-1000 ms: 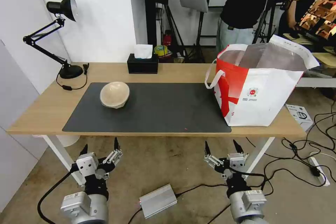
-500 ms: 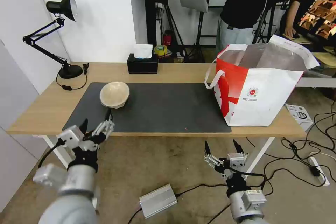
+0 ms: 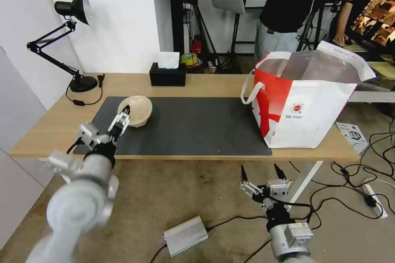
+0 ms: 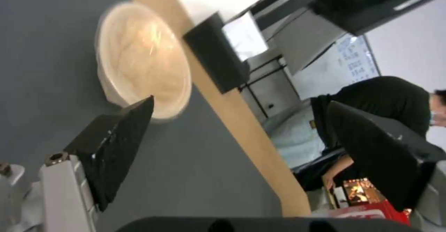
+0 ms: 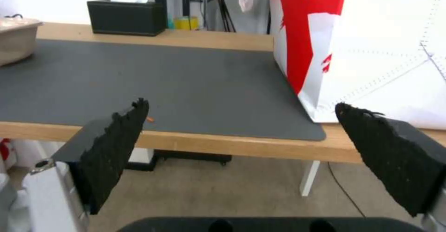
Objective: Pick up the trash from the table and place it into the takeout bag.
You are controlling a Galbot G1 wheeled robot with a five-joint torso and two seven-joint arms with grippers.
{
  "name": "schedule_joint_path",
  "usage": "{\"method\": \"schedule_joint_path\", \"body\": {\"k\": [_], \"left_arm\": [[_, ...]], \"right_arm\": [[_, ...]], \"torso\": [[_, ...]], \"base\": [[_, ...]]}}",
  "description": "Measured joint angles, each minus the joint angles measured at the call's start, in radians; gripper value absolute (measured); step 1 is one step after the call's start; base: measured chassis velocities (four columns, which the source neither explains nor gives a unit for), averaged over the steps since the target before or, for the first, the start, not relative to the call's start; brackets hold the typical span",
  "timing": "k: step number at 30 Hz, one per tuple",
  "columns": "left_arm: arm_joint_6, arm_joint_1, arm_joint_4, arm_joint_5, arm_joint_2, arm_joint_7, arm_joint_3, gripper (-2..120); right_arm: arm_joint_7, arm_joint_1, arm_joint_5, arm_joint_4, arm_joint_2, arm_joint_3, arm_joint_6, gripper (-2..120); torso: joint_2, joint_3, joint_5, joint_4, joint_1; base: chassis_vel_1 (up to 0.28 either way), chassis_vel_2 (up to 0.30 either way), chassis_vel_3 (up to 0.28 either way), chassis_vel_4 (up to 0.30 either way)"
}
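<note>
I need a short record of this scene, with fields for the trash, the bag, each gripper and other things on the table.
trash on table: one beige bowl, on the dark mat
takeout bag: upright, open, at the table's right end
left gripper: open, over the mat, one fingertip near the bowl's rim
right gripper: open, idle in front of the table's front edge
other things: tissue box, desk lamp

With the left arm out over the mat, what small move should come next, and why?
Probably ease the left end effector a little farther toward the beige bowl so its open fingers straddle the near rim. One fingertip is at that rim, nothing is held yet, and the takeout bag stands open. The right end effector is idle in front of the table.
</note>
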State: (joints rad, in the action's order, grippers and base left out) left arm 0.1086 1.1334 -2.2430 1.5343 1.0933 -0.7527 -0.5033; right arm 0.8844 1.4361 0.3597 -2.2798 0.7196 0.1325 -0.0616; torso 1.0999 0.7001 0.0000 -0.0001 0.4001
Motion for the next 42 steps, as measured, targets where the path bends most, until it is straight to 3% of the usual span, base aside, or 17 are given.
{"method": "schedule_joint_path", "body": {"k": [3, 8, 20, 42], "left_arm": [[0.017, -0.066, 0.058, 0.082, -0.015, -0.064, 0.011, 100], [0.030, -0.099, 0.095, 0.104, -0.031, -0.109, 0.018, 100], [0.031, -0.102, 0.130, 0.100, -0.045, -0.148, 0.011, 100], [0.094, -0.269, 0.340, 0.087, -0.034, -0.167, 0.098, 100]], "right_arm": [[0.000, 0.000, 0.000, 0.000, 0.000, 0.000, 0.000, 100], [0.000, 0.000, 0.000, 0.000, 0.000, 0.000, -0.001, 100], [0.000, 0.000, 0.000, 0.000, 0.000, 0.000, -0.001, 100], [0.000, 0.000, 0.000, 0.000, 0.000, 0.000, -0.001, 100]], "torso": [[0.000, 0.000, -0.0001, 0.0000, 0.000], [0.000, 0.000, -0.0001, 0.0000, 0.000], [0.000, 0.000, 0.0000, 0.0002, 0.000], [0.000, 0.000, 0.0001, 0.0001, 0.000]], "base": [[0.000, 0.000, 0.000, 0.000], [0.000, 0.000, 0.000, 0.000], [0.000, 0.000, 0.000, 0.000], [0.000, 0.000, 0.000, 0.000]]}}
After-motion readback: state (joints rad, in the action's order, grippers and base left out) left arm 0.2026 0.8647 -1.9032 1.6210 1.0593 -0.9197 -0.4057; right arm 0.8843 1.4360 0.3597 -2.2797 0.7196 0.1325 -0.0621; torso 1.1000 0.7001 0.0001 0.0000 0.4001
